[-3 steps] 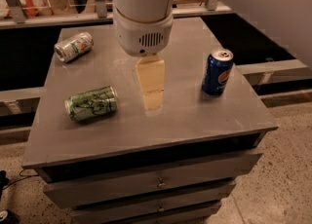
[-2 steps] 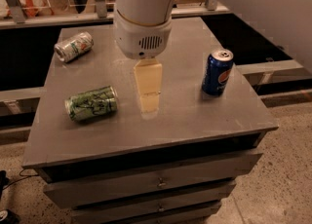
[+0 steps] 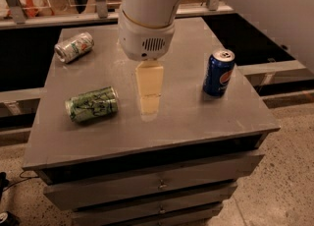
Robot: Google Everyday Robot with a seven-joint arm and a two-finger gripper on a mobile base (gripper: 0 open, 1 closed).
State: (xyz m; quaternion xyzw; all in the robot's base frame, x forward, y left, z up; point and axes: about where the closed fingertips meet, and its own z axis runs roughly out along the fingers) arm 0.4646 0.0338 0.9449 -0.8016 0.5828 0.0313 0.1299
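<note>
My gripper [image 3: 148, 111] hangs from the white arm over the middle of the grey table [image 3: 181, 122], pointing down, with nothing seen in it. Nearest to it is a green can [image 3: 91, 104] lying on its side to the left, a short gap away. A blue Pepsi can [image 3: 219, 72] stands upright to the right of the gripper. A silver and green can [image 3: 74, 47] lies on its side at the table's far left corner.
The table is a cabinet with drawers [image 3: 157, 185] in its front. A dark low shelf and a rail [image 3: 39, 21] run behind it. Speckled floor [image 3: 289, 171] lies to the right.
The arm has lowered and drifted very slightly left over the table's middle. The three cans have not moved.
</note>
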